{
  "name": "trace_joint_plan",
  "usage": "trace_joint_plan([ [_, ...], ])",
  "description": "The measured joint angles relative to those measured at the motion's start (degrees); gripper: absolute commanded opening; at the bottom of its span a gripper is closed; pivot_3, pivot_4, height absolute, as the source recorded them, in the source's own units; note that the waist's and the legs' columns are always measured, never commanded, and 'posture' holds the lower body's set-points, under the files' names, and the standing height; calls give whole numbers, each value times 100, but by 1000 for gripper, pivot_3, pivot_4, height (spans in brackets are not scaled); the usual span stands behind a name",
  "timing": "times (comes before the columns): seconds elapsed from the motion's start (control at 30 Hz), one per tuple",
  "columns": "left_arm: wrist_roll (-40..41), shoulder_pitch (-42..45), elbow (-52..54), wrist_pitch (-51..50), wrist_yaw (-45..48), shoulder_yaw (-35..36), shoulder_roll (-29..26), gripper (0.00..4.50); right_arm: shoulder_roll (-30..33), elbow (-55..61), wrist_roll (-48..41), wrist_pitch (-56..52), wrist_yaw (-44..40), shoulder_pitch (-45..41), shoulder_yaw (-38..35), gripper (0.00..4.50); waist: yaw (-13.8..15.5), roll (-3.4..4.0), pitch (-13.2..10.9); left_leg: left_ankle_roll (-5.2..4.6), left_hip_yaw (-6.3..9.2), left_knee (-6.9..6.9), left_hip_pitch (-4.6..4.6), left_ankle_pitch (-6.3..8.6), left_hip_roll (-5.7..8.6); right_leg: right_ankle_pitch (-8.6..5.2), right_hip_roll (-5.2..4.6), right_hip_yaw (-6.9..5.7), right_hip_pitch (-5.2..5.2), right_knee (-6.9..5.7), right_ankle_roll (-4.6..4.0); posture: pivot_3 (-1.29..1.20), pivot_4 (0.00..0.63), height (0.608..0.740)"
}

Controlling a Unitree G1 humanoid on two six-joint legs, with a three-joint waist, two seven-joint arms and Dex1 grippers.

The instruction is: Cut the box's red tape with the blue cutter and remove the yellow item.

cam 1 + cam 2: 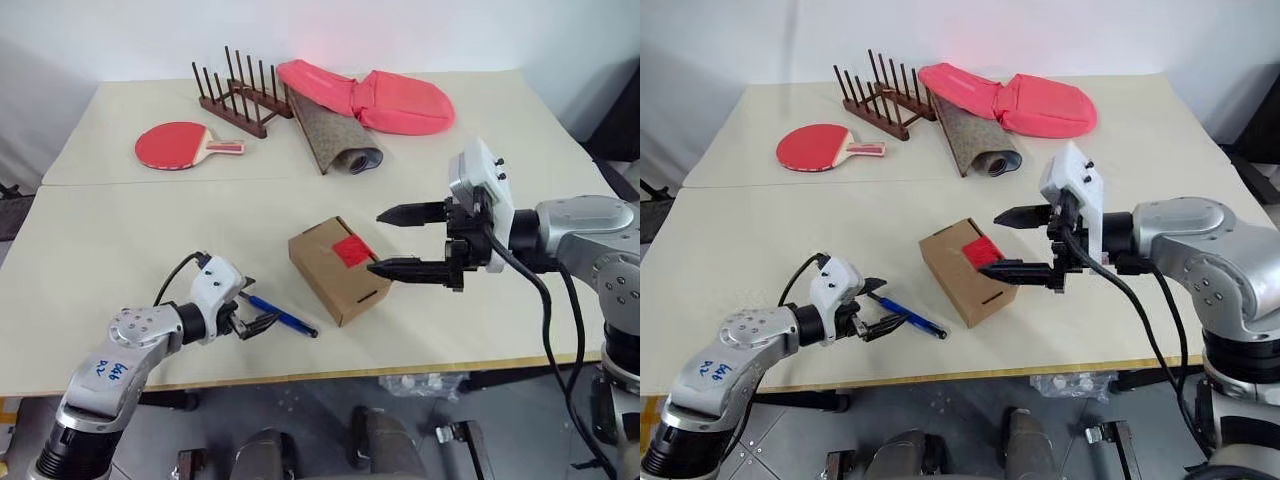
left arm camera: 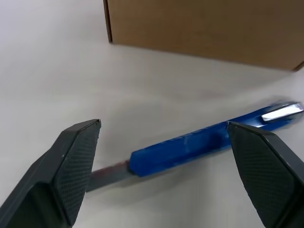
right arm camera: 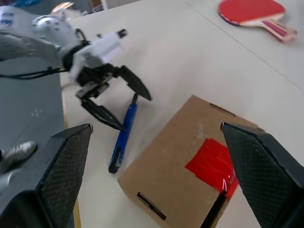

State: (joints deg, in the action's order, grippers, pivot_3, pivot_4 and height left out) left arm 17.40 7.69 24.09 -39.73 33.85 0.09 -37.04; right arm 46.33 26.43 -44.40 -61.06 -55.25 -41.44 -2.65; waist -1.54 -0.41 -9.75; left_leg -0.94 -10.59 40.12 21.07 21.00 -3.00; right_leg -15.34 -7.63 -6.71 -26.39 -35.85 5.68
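Worktop (image 1: 120,260): pale beige, two surfaces butted together with a seam running across. The task items sat on the near half, the spare items on the far half.

Far half, noted largest first: a pink-red fabric bag (image 1: 385,100) lying flat; a rolled speckled mat (image 1: 335,140) leaning against it with the open end toward me; a dark wooden peg rack (image 1: 240,95) just left of the mat; a red paddle (image 1: 180,145) further left, well apart from the box.

The box (image 1: 335,270): brown cardboard, lying flat near the middle of the near half and turned at an angle to the worktop edge. A slot cutout showed on its near side wall. The red tape (image 1: 352,251) sat on the top face toward the right-hand edge and looked intact.

Right pincer (image 1: 408,241): I saw it held above the worktop at the box's right side, pointing left, fingers wide apart with nothing between them. The lower finger reached over the box's right edge close to the tape; I could not tell whether it touched.

Left pincer (image 1: 258,322): low over the worktop, left of the box, fingers apart.

The blue cutter (image 1: 282,315): lying flat on the worktop just left of the box. In the left wrist view it lay across the gap between the spread fingers (image 2: 71,166), not gripped.
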Motion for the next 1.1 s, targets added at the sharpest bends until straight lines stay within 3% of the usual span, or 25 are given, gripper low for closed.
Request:
trace_joint_plan([
  [0.2,-200,42,-134,304,-3,-85,-99,4481,0,-124,64,212,45,-6,58,4500,5,0,0,-2,0,2,0,-1,1,1,-5,1,0,-1,-1,0,150,740],
  [0.37,-346,-381,80,513,160,-75,-685,4481,9,-165,65,229,97,-18,69,4500,-12,1,2,-2,-1,-1,-9,0,-3,1,-4,4,1,-4,-2,0,150,740],
  [0.67,-347,-1100,476,669,133,250,-882,4481,26,-225,65,237,116,-77,189,4500,-18,5,5,-1,-8,-2,-16,2,-20,4,0,6,1,-3,-11,0,150,740],
  [0.8,39,-1029,443,266,118,538,-589,4481,27,-316,106,284,91,-101,238,4500,-6,5,4,-3,-12,2,-12,1,-38,9,2,4,0,-2,-19,0,150,740],
  [0.93,730,-350,485,-325,-262,1157,77,4481,30,-403,155,370,76,-180,263,4500,32,-1,1,-6,-7,17,4,-1,-37,17,2,0,-2,0,-15,0,150,740],
  [1.1,665,-347,708,-339,-790,1220,419,4481,30,-417,159,383,61,-221,262,4500,-1,-3,3,-8,-11,10,4,0,-10,22,0,0,-1,11,-7,0,150,740],
])
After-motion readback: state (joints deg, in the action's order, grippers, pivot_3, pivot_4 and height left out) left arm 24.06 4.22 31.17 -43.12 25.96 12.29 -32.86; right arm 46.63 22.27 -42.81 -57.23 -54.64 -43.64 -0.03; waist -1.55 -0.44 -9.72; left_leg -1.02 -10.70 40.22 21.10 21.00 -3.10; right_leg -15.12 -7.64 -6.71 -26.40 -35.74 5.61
